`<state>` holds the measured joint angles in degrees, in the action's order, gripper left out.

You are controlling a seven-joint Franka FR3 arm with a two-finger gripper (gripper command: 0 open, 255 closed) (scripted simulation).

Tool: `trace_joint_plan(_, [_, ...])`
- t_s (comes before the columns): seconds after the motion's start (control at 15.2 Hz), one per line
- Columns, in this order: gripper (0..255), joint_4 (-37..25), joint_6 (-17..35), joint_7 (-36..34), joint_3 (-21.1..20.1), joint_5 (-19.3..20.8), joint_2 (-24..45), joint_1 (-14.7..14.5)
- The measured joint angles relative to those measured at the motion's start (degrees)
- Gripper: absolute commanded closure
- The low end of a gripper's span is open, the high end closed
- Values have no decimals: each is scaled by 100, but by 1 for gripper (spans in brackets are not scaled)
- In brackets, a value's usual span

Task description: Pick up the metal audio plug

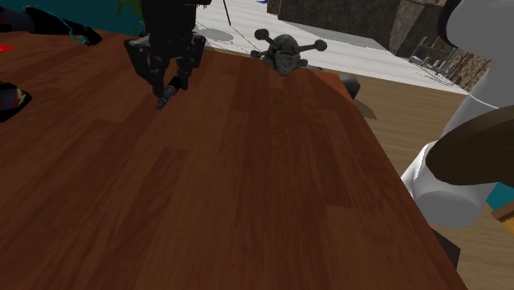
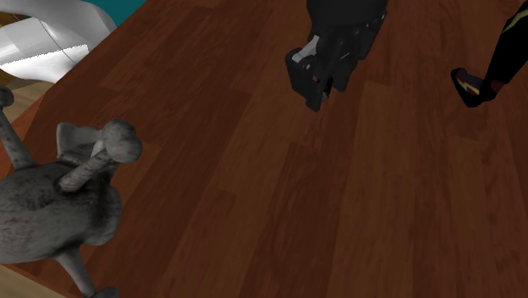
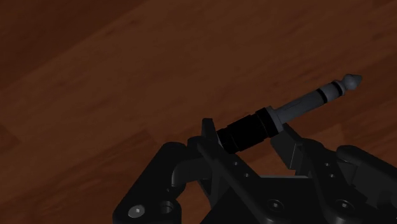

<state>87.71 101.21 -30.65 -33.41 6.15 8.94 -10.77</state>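
Brown wooden table (image 1: 247,189) spreads below; the arm (image 1: 449,185) reaches toward its far edge, gripper (image 1: 169,78) partly open at the audio plug (image 3: 289,107).

Wooden table (image 1: 206,189), grey knobbed figure (image 1: 282,53)

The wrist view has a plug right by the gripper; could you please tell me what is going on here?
The robot's black jaws are partly open at the audio plug. They stand apart by its dark barrel, and the grey metal tip sticks out to one side. This is happening over the brown wooden table. I cannot tell whether the plug has left the surface. A grey knobbly figure sits apart from it at the table's edge.
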Motion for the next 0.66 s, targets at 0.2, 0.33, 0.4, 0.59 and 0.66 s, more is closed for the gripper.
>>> trace_joint_plan(0.2, [255, -283, -254, -10, -32, 24, 34, -12])
trace_joint_plan(0.33, [255, -517, -436, -17, -47, 61, 93, -33])
trace_joint_plan(0.4, [255, -638, -533, -30, -59, 80, 121, -50])
trace_joint_plan(0.59, [255, -948, -786, -44, -81, 124, 185, -85])
trace_joint_plan(0.66, [255, -1006, -831, -41, -84, 133, 199, -88])
